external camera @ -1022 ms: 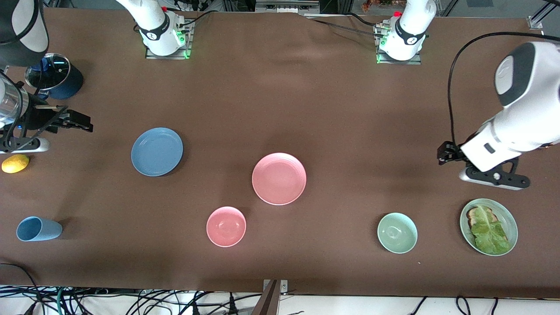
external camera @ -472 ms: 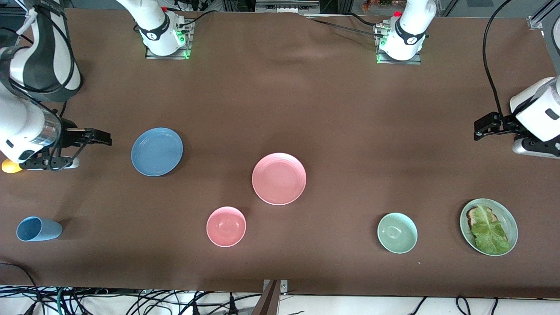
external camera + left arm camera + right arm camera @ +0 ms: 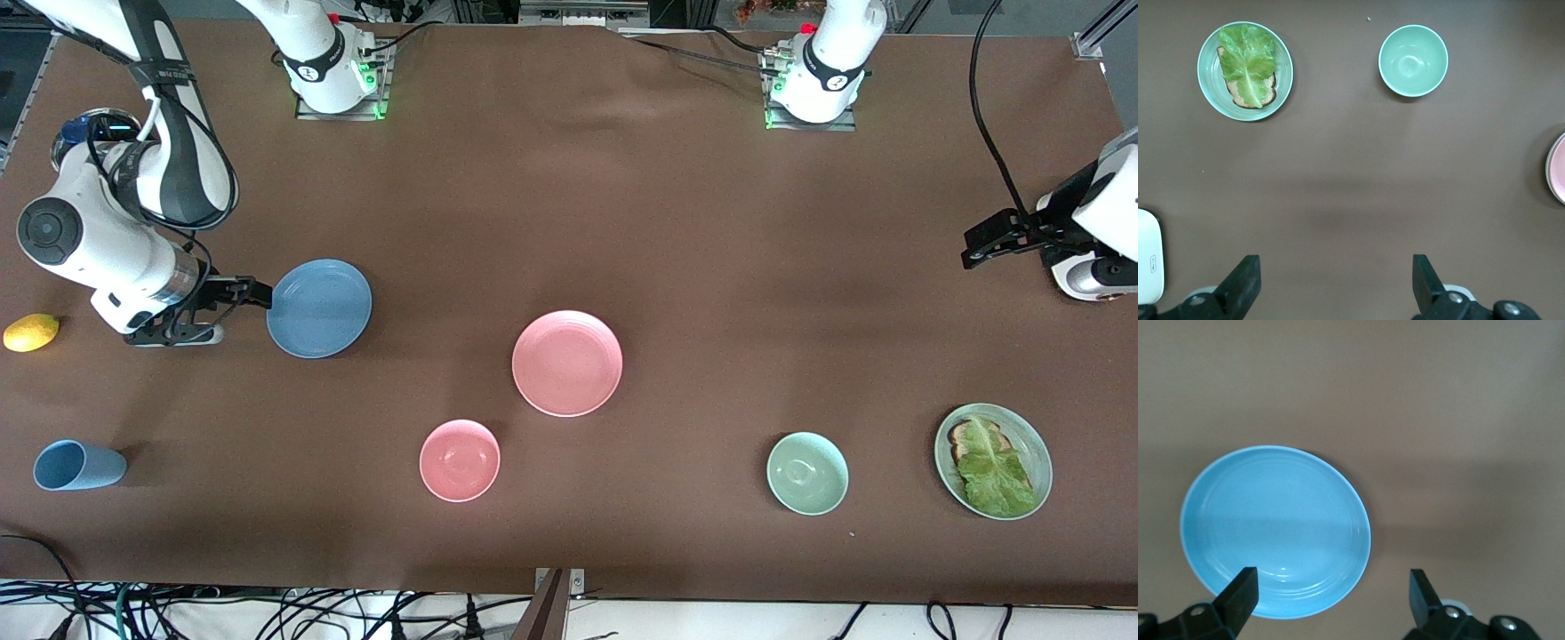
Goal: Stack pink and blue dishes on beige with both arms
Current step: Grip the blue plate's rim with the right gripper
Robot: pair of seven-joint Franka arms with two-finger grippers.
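The medium blue plate [image 3: 319, 308] lies flat toward the right arm's end of the table. The pale pink plate [image 3: 567, 363] lies near the middle, its edge just showing in the left wrist view [image 3: 1558, 168]. No beige plate is in view. My right gripper [image 3: 256, 292] is open at the blue plate's rim. In the right wrist view the blue plate [image 3: 1275, 530] fills the space ahead of the gripper [image 3: 1331, 588], with one finger over its edge and the other over bare cloth. My left gripper [image 3: 978, 244] is open and holds nothing, over bare table at the left arm's end [image 3: 1336, 275].
A small pink bowl [image 3: 460, 460], a mint-green bowl [image 3: 807, 473] and a green plate [image 3: 1040, 449] with toast and lettuce lie nearer the front camera. A light blue cup [image 3: 76, 465] lies on its side. A lemon [image 3: 31, 332] sits by the right arm.
The right arm has swung in and brought its gripper from beside the lemon to the blue plate's rim. The left gripper has risen and opened wider. No dish has moved.
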